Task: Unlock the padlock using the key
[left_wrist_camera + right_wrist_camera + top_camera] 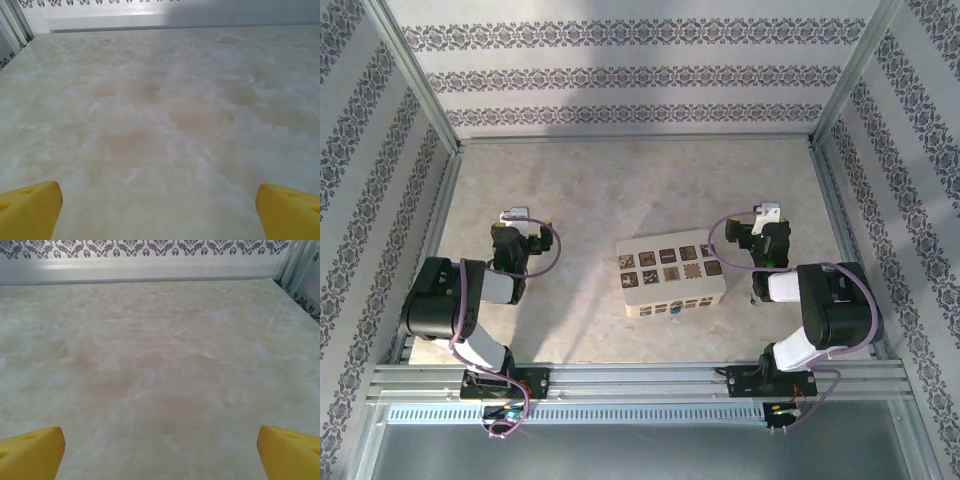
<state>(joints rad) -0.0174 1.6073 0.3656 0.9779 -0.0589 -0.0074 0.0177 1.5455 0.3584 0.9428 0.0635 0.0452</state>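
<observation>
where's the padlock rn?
Top external view: the padlock is at the near face of the cream box, just right of centre on the table.

Cream box (670,285) bears dark patterned tiles; padlock (677,310) seems blue-silver; table (570,190) marbled beige.

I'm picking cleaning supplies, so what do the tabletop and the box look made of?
Tabletop: marble-look stone or laminate, cream with tan clouding, faintly glossy. Box: cream, matte, perhaps plastic or painted wood; dark patterned tiles on top; too small to tell surely.
</observation>
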